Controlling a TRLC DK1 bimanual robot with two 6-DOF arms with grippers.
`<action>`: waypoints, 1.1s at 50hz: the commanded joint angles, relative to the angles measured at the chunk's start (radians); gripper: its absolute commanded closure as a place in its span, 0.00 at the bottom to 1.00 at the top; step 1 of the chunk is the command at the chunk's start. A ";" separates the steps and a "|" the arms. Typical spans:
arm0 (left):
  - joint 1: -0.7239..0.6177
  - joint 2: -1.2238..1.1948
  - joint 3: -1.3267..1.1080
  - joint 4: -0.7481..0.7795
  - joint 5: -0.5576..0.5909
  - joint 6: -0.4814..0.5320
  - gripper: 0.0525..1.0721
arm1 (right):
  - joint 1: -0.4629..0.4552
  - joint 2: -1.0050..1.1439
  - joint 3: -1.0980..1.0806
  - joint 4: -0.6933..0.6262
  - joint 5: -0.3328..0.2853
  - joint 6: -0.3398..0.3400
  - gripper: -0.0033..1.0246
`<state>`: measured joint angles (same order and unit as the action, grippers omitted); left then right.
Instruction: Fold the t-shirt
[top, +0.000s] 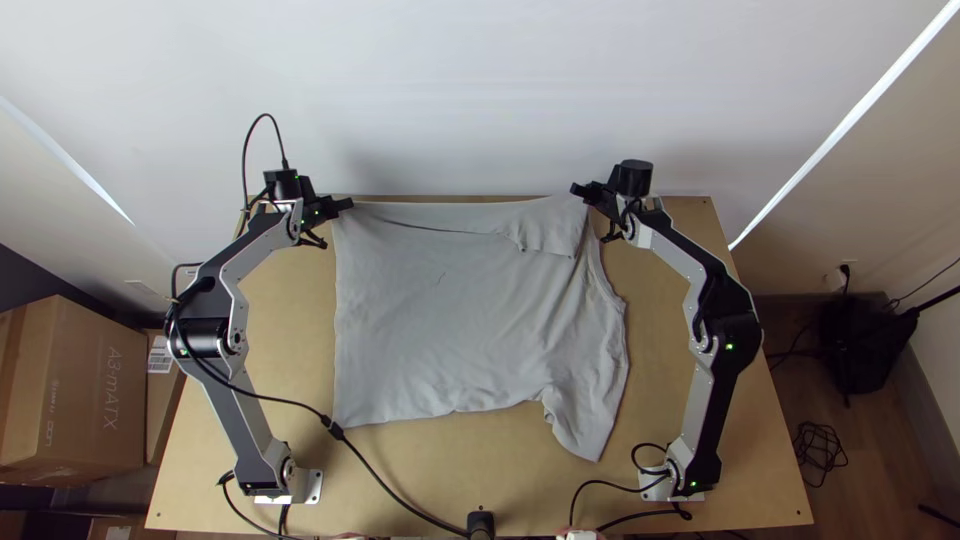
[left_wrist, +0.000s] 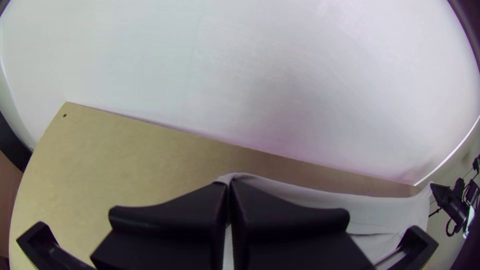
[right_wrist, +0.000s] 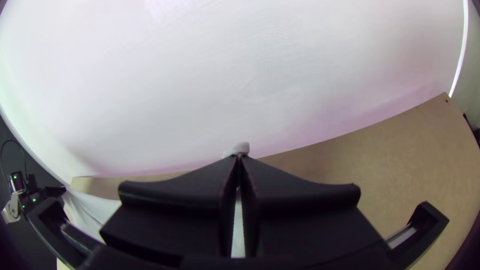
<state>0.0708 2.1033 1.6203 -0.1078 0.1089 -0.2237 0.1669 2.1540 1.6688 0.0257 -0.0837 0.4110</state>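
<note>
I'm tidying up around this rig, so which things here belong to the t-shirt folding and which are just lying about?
For the job:
- grey t-shirt, on the table
- left gripper, holding its far left corner
- right gripper, holding its far right corner
- wooden table

Lying about:
- cardboard box, left of the table
- tangled black cable, on the floor

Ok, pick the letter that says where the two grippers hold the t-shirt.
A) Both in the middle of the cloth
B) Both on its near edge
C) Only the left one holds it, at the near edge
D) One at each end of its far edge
D: the left gripper and right gripper each pinch one far corner of the t-shirt.
</note>
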 joint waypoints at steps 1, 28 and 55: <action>-0.016 0.037 0.070 -0.021 -0.012 0.003 0.62 | -0.013 0.056 0.103 -0.058 0.032 -0.003 0.68; 0.000 -0.184 0.299 -0.380 0.112 -0.086 0.04 | -0.078 -0.281 0.108 -0.426 0.062 0.049 0.04; -0.022 -0.789 -0.135 -0.576 0.123 -0.012 0.04 | -0.382 -0.908 -0.359 -0.894 -0.375 -0.115 0.04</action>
<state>0.0513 1.4071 1.5627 -0.6521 0.2218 -0.2535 -0.1802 1.3167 1.3739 -0.7807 -0.4206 0.3813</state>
